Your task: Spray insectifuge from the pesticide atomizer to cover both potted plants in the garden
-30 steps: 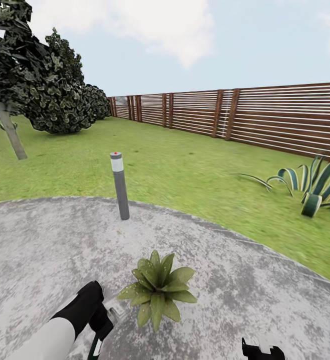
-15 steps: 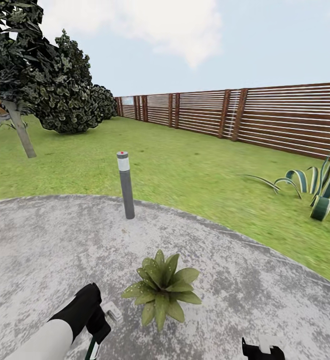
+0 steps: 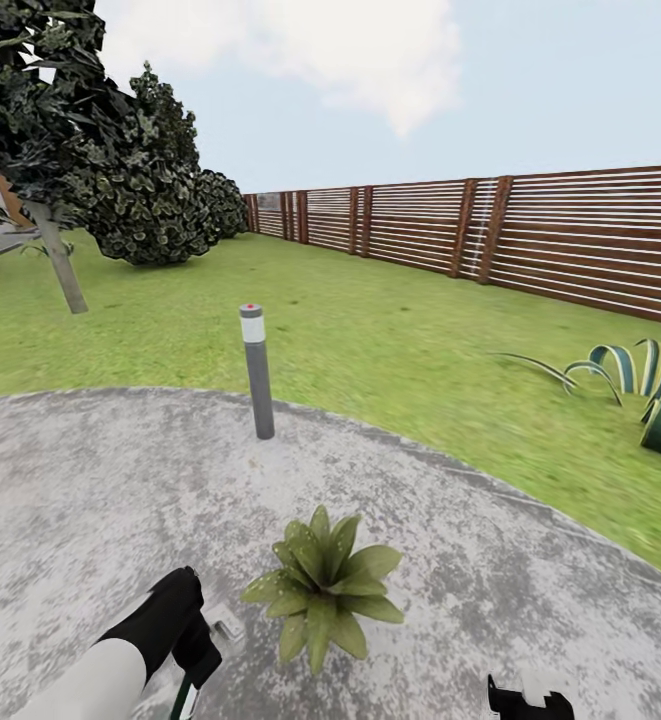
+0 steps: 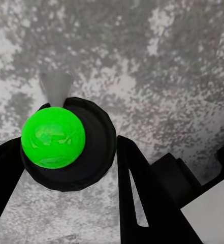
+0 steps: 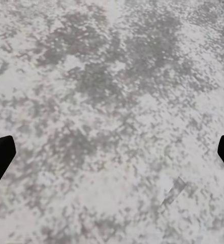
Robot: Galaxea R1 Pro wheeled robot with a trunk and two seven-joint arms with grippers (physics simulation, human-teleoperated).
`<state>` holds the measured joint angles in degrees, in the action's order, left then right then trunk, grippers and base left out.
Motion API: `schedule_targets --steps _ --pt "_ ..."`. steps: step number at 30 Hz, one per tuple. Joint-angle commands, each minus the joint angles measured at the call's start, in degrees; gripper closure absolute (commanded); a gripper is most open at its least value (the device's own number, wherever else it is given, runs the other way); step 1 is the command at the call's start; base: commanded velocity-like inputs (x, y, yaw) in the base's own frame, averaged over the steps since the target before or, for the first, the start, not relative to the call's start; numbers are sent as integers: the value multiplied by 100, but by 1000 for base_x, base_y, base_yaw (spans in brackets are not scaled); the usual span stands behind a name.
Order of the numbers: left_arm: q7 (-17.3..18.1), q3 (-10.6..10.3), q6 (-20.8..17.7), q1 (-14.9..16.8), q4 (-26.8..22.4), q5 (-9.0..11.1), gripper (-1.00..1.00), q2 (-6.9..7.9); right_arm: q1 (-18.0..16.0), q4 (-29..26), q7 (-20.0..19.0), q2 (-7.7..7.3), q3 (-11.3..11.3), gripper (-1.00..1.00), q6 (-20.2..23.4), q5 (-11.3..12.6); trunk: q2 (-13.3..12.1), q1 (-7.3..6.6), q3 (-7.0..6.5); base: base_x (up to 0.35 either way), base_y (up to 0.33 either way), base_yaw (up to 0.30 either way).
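1. The pesticide atomizer (image 4: pixel 66 145) sits between the two black fingers (image 4: pixel 147 203) of the left tool (image 3: pixel 195 655), which is clamped on it. In the left wrist view its round black top with a bright green dome faces the camera, and a pale nozzle points out over the paving.
2. In the head view the left tool is low at the left, just beside the potted plant (image 3: pixel 322 585). A whitish part of the tool shows at its tip, and a dark green strip hangs below it.
3. The potted plant stands upright on the round grey speckled paving (image 3: pixel 90 480). Its rosette of broad pointed green leaves hides the pot, so the container itself cannot be made out.
4. Fine pale dots of insectifuge (image 3: pixel 270 582) fleck the leaves on the side nearest the left tool; whether the far leaves carry any is too small to tell.
5. The right tool (image 3: pixel 527 698) shows at the lower edge of the head view, well apart from the plant. In the right wrist view its two black fingertips (image 5: pixel 0 155) sit at opposite edges, spread wide over bare paving with nothing between them.
6. A grey bollard lamp (image 3: pixel 258 370) stands upright at the far rim of the paving, beyond the plant.
7. Behind it lie the lawn (image 3: pixel 390 340), a brown slat fence (image 3: pixel 530 235), dark leafy trees (image 3: pixel 120 170) and a striped agave (image 3: pixel 650 385).
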<state>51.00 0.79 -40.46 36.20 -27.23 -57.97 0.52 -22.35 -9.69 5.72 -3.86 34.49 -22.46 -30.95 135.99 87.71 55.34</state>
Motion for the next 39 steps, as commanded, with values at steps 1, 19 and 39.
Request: schedule_targets --steps 1,19,39 --pt "42 9 -32 2 -10 -30 100 0 -6 11 26 0 32 -100 -21 -60 2 1 6 177 -190 0" --pt "-600 38 -33 -51 319 -262 100 55 -6 20 26 15 32 -100 -21 -60 2 1 6 55 -38 68" --pt "-929 98 354 -243 454 424 100 -21 -6 20 26 17 32 -100 -21 -60 2 1 6 0 -53 82"
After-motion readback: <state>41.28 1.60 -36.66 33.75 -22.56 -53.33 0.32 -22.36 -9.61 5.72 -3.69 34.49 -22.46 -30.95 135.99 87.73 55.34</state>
